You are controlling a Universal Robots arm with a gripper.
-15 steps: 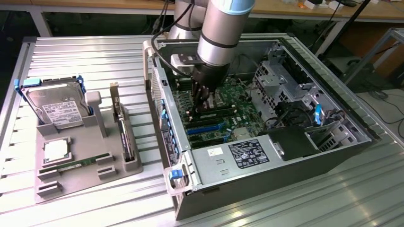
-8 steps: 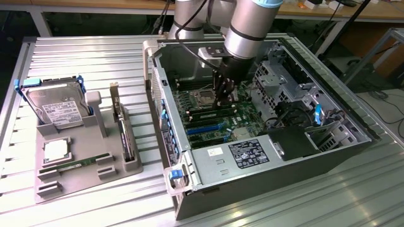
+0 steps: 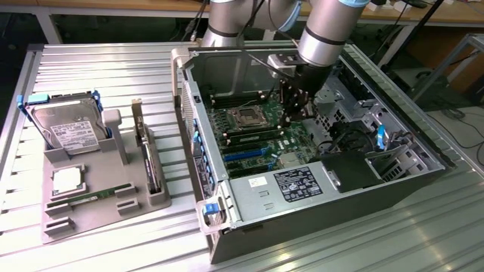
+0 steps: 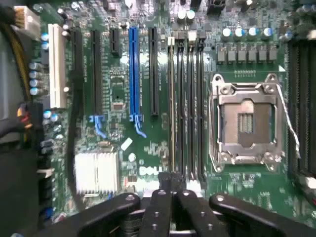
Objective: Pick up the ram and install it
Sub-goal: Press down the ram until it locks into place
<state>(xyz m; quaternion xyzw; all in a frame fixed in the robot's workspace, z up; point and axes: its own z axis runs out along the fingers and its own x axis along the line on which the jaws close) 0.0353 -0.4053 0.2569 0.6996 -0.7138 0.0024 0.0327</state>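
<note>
1. A ribbed metal table (image 3: 90, 68) carries an open computer case (image 3: 318, 192) and a grey fixture tray (image 3: 98, 198).
2. The tray holds one hard drive (image 3: 67, 127), one CPU chip (image 3: 67, 180) and one ram stick (image 3: 151, 164).
3. The gripper (image 4: 173, 190), fingers pressed together, hangs above the motherboard's memory slots (image 4: 185, 108).

An open computer case (image 3: 318, 187) lies on a ribbed metal table (image 3: 98, 62), its green motherboard (image 4: 148, 153) showing an empty processor socket (image 4: 245, 123) and 1 blue slot (image 4: 132, 74). At the exterior view's left, a grey holder (image 3: 113, 198) carries a hard drive (image 3: 68, 127) and a small square chip (image 3: 67, 180).
</note>
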